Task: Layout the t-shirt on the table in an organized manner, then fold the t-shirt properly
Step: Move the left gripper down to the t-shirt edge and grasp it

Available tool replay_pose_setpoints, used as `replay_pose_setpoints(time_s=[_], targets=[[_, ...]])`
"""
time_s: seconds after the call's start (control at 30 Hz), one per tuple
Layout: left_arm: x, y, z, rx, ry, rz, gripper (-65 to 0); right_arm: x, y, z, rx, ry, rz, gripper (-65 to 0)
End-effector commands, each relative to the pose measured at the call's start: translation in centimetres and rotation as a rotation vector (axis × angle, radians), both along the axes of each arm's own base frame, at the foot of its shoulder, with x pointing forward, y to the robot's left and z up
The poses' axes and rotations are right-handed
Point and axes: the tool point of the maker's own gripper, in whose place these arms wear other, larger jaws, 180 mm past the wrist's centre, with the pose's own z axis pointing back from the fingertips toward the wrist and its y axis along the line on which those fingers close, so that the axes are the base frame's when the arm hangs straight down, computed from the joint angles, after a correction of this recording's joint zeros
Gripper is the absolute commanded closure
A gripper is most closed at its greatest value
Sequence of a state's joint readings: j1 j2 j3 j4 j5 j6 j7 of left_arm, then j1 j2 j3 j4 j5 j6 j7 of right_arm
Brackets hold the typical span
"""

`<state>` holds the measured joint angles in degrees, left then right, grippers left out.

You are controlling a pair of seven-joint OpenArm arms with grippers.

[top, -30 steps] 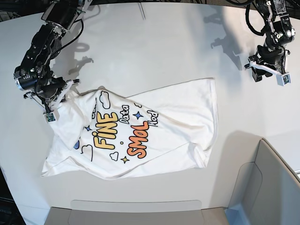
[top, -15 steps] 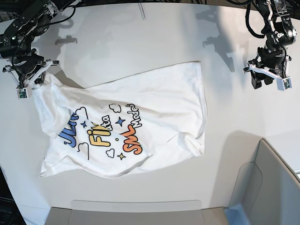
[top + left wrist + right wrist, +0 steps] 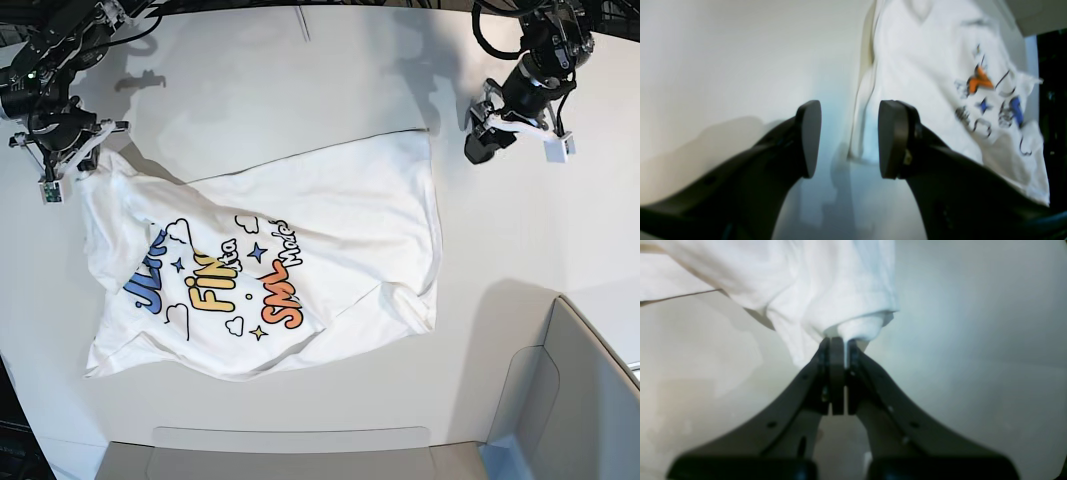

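Nearest the base camera, a pale bin wall [image 3: 560, 400] is seen at the table's corner, and a long pale panel [image 3: 290, 445] runs along the near edge. Just beyond them the t-shirt [image 3: 330, 220] is found lying on the table [image 3: 300, 80], print side up, with the blue, yellow and orange lettering slanted across its front. It is only partly spread: the near hem is rumpled and uneven, a bunched fold is visible at the near corner on the bin side, and the body sits askew rather than square to the table edge. Further back, one corner of the cloth is pinched by the right gripper [image 3: 62, 165], whose jaws are pressed together on a gathered bit of fabric, as is shown clearly in the right wrist view [image 3: 836, 350]; the cloth near that corner is drawn up toward it. At the opposite far corner, the left gripper [image 3: 510, 125] is held above the table just beside the shirt's edge, its jaws partly open with nothing between them [image 3: 846, 136]. The laying-out stage is judged to be under way and not finished: the wrinkles have yet to be smoothed and the sleeves set out, and no fold has been made.
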<state>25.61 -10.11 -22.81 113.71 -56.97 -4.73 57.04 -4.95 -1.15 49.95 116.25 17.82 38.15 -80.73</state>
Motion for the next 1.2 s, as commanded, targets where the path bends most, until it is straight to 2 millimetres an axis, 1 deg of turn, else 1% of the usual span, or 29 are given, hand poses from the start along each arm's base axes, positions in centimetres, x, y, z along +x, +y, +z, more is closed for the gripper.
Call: replay_pose_setpoints(time_s=[0.0,0.07,0.17,0.23,0.33,0.37,0.47,0.57,0.63,0.73,0.8,0.9,1.0,1.07,1.13,1.17], targets=[[0.7,-0.5,1.3,-0.032,-0.052,-0.007,-26.6,1.0,0.4,1.1,-0.019,-0.043,0.039,0.0],[0.6,-1.6,1.2,-0.075,-0.050,-0.010,-26.8,1.2,0.8,1.1,-0.019,-0.044,0.054,0.0],[0.4,-2.5,0.8,-0.100,-0.040,-0.012,-27.0,1.3,0.9,1.1,-0.016,-0.046,0.056,0.0],[0.3,-3.8,0.5,-0.119,-0.025,-0.049,-27.0,1.3,0.9,1.1,-0.016,-0.046,0.056,0.0],[-0.1,-4.8,-1.1,-0.093,0.033,-0.091,-27.0,1.3,0.8,1.2,-0.021,-0.045,0.056,0.0],[-0.1,-5.1,-1.9,-0.077,0.058,-0.105,-27.0,1.3,0.7,1.2,-0.022,-0.045,0.057,0.0],[0.1,-5.5,-3.3,-0.042,0.092,-0.131,-27.0,1.3,0.7,1.2,-0.024,-0.045,0.057,0.0],[0.6,-6.2,-3.1,-0.039,0.084,-0.154,-27.0,1.3,0.7,1.2,-0.024,-0.045,0.057,0.0],[0.9,-6.2,-3.4,-0.032,0.091,-0.153,-27.0,1.3,0.7,1.2,-0.024,-0.045,0.057,0.0],[0.5,-6.0,-5.8,-0.057,0.177,-0.098,-27.0,1.3,0.6,1.2,-0.025,-0.045,0.055,0.0],[0.5,-6.0,-6.9,-0.076,0.206,-0.086,-26.8,1.2,0.5,1.3,-0.027,-0.045,0.054,0.0],[0.8,-6.1,-6.9,-0.080,0.204,-0.088,-26.7,1.3,0.4,1.4,-0.033,-0.045,0.056,0.0],[0.7,-7.2,-6.9,-0.088,0.206,-0.119,-26.2,1.3,0.4,1.4,-0.033,-0.045,0.056,0.0],[0.6,-8.2,-7.0,-0.094,0.209,-0.146,-23.0,1.3,0.3,1.4,-0.032,-0.046,0.055,0.0],[0.6,-9.3,-6.9,-0.102,0.210,-0.177,-16.0,1.3,0.3,1.4,-0.033,-0.049,0.057,0.0],[0.5,-9.5,-7.0,-0.104,0.211,-0.183,-11.4,1.4,0.2,1.7,-0.040,-0.055,0.060,0.0]])
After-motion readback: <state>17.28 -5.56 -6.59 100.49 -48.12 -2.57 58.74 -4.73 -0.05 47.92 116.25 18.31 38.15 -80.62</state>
